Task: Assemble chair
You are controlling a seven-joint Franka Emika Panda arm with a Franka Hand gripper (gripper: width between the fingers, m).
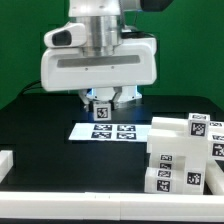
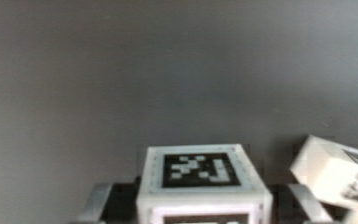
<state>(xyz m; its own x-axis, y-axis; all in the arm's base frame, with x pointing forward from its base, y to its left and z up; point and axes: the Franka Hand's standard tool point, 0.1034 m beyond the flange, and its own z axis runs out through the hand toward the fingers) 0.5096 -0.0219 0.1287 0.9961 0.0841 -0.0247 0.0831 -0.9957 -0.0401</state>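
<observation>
Claw (image 2: 197, 205) is seen pinching a tagged chair part (image 2: 201, 172); rigid, light, smooth plastic, judged best held across flat opposite faces.

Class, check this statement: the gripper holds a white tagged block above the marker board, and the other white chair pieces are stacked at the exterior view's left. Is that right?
Not quite. The stacked chair pieces are at the exterior view's right, not its left. The rest stands: the gripper is shut on a white tagged block above the marker board, as the exterior view shows.
</observation>
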